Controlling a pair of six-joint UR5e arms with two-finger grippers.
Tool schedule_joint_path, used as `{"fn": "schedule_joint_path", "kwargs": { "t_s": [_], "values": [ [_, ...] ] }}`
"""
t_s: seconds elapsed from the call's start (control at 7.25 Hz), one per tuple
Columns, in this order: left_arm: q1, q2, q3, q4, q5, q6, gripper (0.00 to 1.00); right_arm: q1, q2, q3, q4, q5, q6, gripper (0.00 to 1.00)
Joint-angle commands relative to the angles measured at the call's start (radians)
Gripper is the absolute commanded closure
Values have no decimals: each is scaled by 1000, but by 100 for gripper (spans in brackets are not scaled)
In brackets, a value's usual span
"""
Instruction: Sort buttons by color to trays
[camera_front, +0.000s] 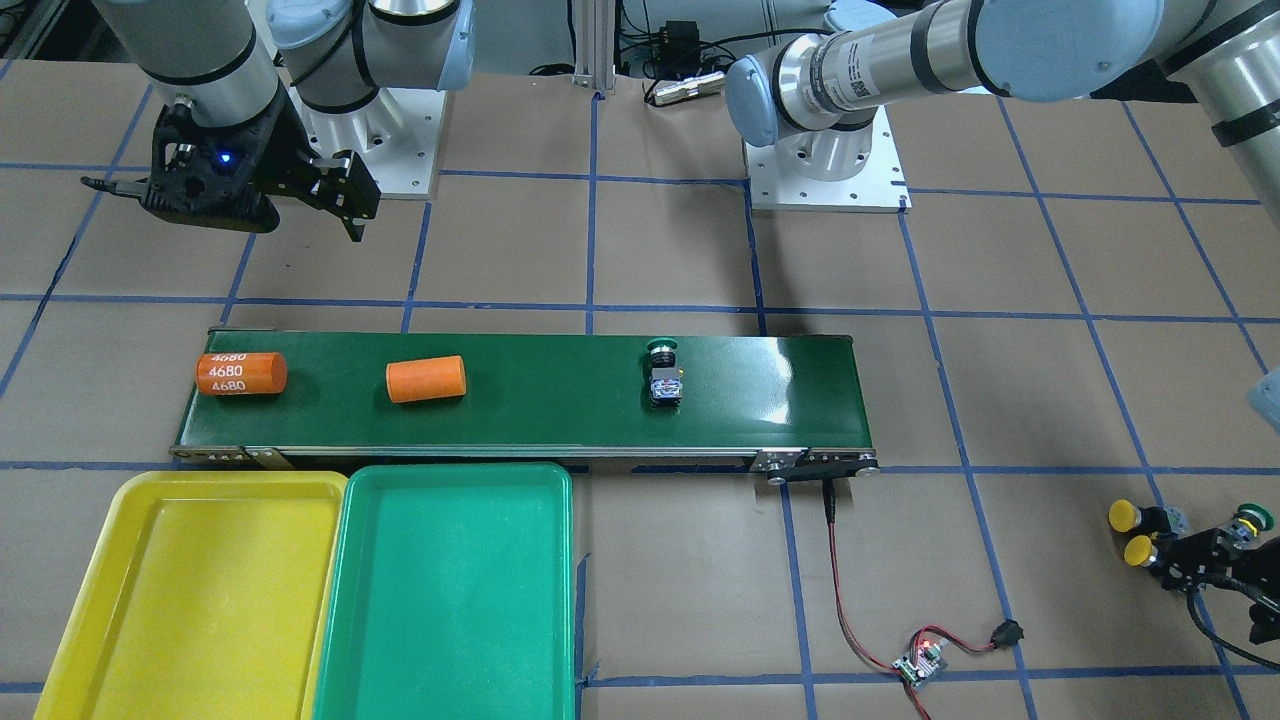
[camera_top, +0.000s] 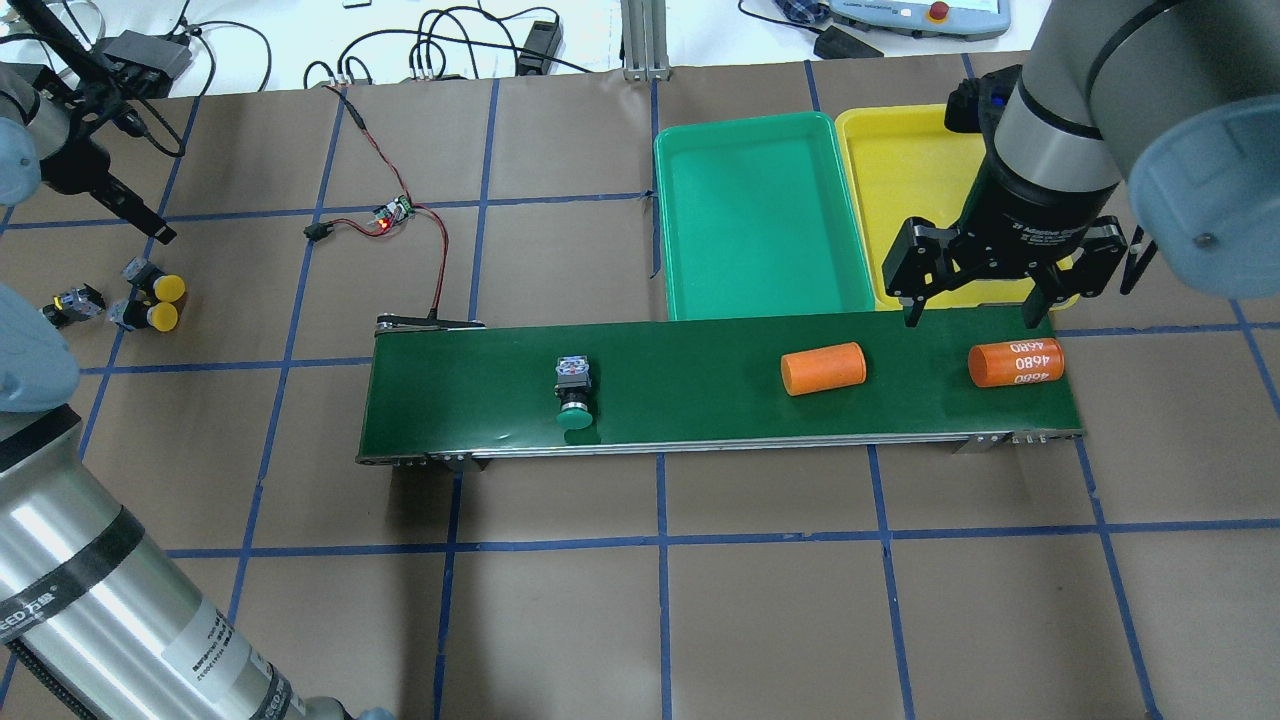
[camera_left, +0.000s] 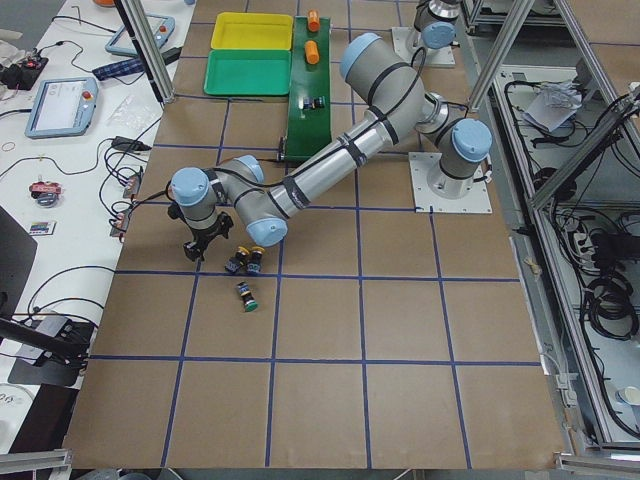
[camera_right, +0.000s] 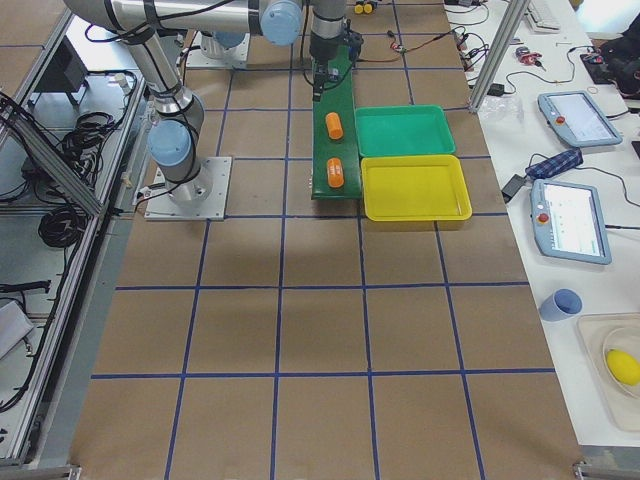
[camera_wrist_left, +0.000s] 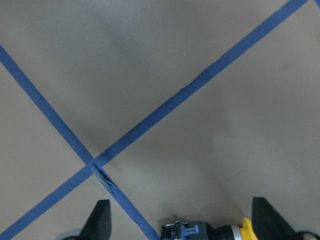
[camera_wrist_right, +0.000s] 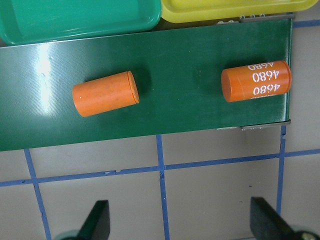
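Nothing is sorted yet: the yellow tray (camera_front: 200, 600) and green tray (camera_front: 450, 610) lie empty. 1 green button (camera_front: 664, 372) is carried on the belt (camera_front: 520, 405); 3 buttons (camera_front: 1138, 551) are left on the bench (camera_front: 1000, 400) by the left fingers (camera_wrist_left: 101, 222). These and the right fingers (camera_top: 912, 290) are spread wide, nothing held.

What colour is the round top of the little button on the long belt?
Green; the small black-bodied push-button's round cap shows best in the overhead view.

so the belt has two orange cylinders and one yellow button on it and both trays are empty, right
Not quite: the button on the belt is green-capped, not yellow; the overhead view shows it. The two orange cylinders are on it, and the green tray and yellow tray are empty.
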Motion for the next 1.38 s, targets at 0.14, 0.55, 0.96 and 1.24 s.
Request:
{"fn": "schedule_joint_path", "kwargs": {
  "t_s": [0.14, 0.55, 0.96, 1.24],
  "values": [
    [17, -13, 0, -1, -17, 6, 0, 5, 68, -2, -81, 2, 5, 0],
    [21, -40, -3, -4, -38, 6, 0, 20, 106, 1, -134, 5, 5, 0],
    [29, -43, -11, -62, -38, 6, 0, 110, 190, 3, -235, 10, 45, 0],
    [35, -49, -15, -65, -35, 6, 0, 118, 247, 6, -297, 5, 41, 0]
  ]
}}
